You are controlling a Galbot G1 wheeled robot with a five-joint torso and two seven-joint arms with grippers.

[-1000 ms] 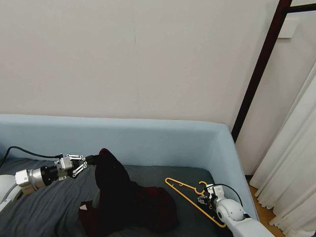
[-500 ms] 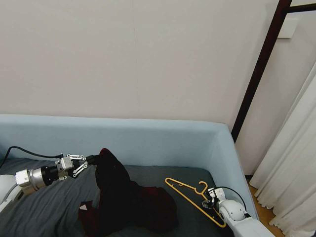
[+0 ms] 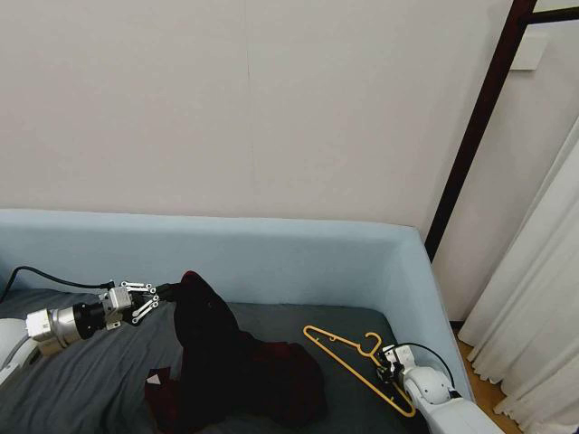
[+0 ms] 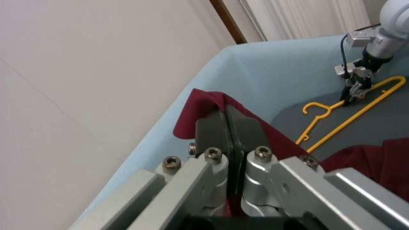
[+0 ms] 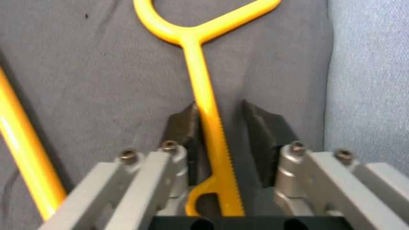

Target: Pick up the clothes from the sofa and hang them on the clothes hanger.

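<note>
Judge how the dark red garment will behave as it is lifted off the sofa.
Probably floppy: where the left tool pinches it, the dark red garment peaks and the rest drapes in folds onto the sofa. Likely light, since a small pinch holds the peak up.

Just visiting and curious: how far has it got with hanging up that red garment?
Early. Done: the left gripper is shut on the dark red garment, one part raised off the sofa. In hand: the right gripper straddles the yellow hanger, closing. Left: gripping it, hanging the garment.
</note>
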